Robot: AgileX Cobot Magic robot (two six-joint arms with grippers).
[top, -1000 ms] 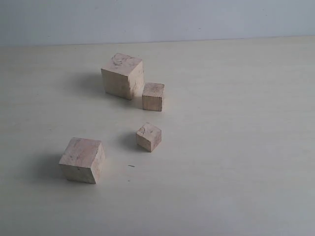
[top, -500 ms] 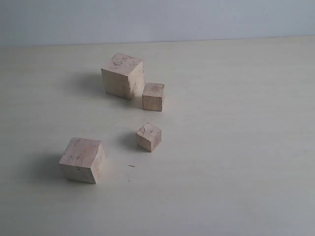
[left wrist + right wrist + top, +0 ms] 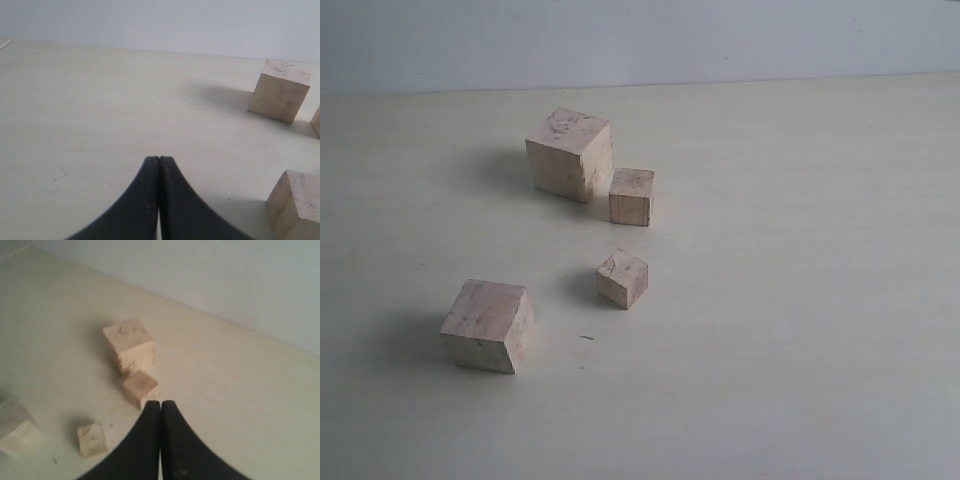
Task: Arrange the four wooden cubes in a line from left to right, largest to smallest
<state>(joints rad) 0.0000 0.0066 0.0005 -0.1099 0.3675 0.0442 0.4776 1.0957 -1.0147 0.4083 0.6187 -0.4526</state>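
Observation:
Four pale wooden cubes stand scattered on the table. The largest cube (image 3: 570, 153) is at the back, with the third-size cube (image 3: 631, 196) close by its right front side. The smallest cube (image 3: 622, 278) sits alone nearer the middle, and the second-largest cube (image 3: 488, 325) is at the front left. Neither arm shows in the exterior view. My left gripper (image 3: 159, 159) is shut and empty, well apart from the largest cube (image 3: 280, 90) and the second-largest cube (image 3: 295, 205). My right gripper (image 3: 161, 403) is shut and empty, hanging high above the table, well away from the third-size cube (image 3: 140, 386), with the smallest cube (image 3: 92, 439) off to one side.
The pale tabletop (image 3: 800, 300) runs back to a plain grey-white wall (image 3: 720, 40). Bare surface lies to the right of the cubes and along the front edge. A tiny dark speck (image 3: 587, 338) lies on the table beside the second-largest cube.

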